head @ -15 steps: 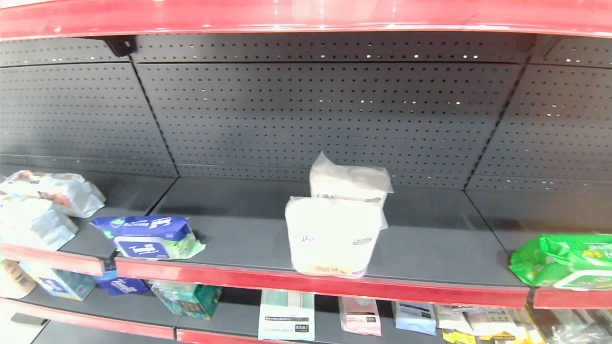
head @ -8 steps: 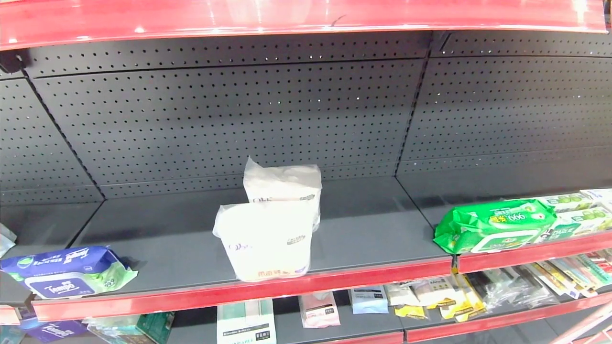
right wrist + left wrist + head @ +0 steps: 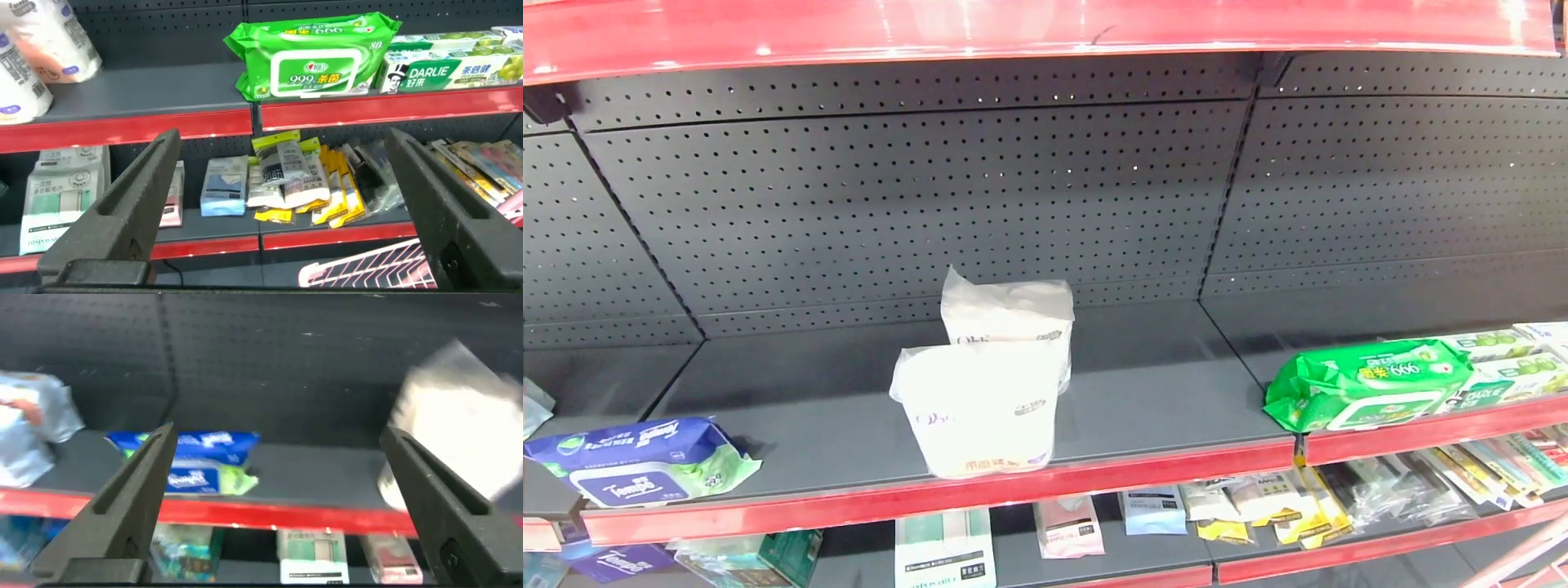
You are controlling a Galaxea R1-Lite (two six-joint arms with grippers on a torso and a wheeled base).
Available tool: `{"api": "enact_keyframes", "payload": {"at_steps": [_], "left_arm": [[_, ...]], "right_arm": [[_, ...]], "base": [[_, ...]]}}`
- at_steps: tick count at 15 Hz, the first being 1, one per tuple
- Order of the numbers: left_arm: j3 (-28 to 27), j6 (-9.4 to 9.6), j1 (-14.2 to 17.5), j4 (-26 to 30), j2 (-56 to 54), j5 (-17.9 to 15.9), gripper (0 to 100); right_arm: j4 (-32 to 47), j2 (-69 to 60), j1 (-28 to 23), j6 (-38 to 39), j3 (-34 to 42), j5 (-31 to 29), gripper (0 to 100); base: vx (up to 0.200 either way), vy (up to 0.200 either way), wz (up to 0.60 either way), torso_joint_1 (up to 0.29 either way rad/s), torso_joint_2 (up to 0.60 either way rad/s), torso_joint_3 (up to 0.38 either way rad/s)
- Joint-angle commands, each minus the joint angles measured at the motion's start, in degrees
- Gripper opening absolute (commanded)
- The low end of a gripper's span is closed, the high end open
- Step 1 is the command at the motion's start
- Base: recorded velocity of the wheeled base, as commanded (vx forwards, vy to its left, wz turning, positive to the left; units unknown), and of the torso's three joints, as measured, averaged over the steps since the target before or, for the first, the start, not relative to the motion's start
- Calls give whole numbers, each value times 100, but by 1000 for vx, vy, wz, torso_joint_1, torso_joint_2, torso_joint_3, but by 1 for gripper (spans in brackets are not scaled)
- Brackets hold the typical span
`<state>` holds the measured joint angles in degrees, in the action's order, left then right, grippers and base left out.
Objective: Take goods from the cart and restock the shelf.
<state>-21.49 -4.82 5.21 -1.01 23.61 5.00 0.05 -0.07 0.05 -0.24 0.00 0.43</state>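
2 white printed tissue packs (image 3: 977, 412) on red-edged shelf (image 3: 1168, 400), front-to-back

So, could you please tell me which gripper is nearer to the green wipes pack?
Right. The right gripper is open and points toward the green wipes pack. The left gripper points toward the blue wipes pack, which lies well to the green pack's left.

place: shop | evidence: red-edged shelf (image 3: 1160, 400), perforated back panel (image 3: 915, 204), packaged wipes (image 3: 1364, 384) and tissue packs (image 3: 980, 416)
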Motion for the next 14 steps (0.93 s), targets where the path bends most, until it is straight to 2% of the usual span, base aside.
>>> {"api": "enact_keyframes", "payload": {"at_steps": [1, 4, 7, 9, 12, 13, 14], "left_arm": [[-1243, -230, -55, -198, 3079, 722, 100], [-1094, -204, -424, -1164, 4371, 449, 100], [-1155, -213, -723, -1331, 5197, 405, 100], [-1155, -222, -969, -1727, 5672, 159, 100], [-1164, -169, -1189, -2430, 6472, 124, 100], [-1164, -169, -1189, -2430, 6472, 124, 100], [-1235, -72, -1347, -2782, 6902, 133, 100]], "right_arm": [[-5, 7, 4, -2, 0, 1, 100], [-5, 7, 4, -2, 0, 1, 100], [-5, 7, 4, -2, 0, 1, 100], [-5, 7, 4, -2, 0, 1, 100], [-5, 7, 4, -2, 0, 1, 100], [-5, 7, 4, -2, 0, 1, 100], [-5, 7, 4, -2, 0, 1, 100]], "base": [[0, 0, 0, 0, 0, 0], [0, 0, 0, 0, 0, 0], [0, 0, 0, 0, 0, 0], [0, 0, 0, 0, 0, 0], [0, 0, 0, 0, 0, 0], [0, 0, 0, 0, 0, 0], [0, 0, 0, 0, 0, 0]]}}
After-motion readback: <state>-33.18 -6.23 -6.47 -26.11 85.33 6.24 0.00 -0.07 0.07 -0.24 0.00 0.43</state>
